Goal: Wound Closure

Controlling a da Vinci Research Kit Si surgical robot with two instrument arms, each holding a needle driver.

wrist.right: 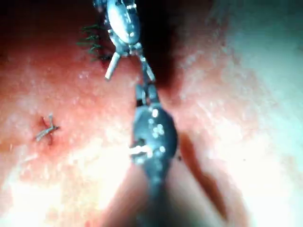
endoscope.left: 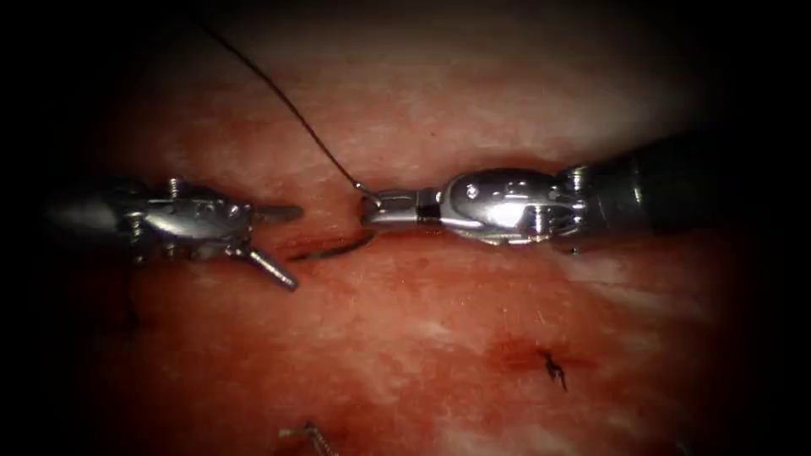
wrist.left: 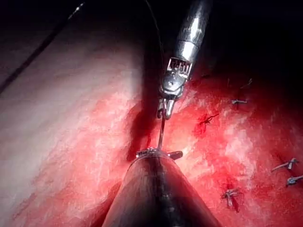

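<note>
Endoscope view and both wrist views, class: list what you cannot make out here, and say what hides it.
1. Needle: in the endoscope view its curve points toward the left tool, above the tissue; shadow hides how far above.
2. Thread: its far end runs off the dark upper edge of the endoscope view.
3. Right pincer: shut at the needle's thread end; blurred in the right wrist view.
4. Left pincer: open, holding nothing.

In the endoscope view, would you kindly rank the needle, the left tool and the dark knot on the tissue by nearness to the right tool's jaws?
1. Needle: held at its thread end by the right tool, arc held clear of the tissue.
2. Left tool: across the cut, jaws open, empty.
3. Dark knot: lower right on the tissue.
</note>
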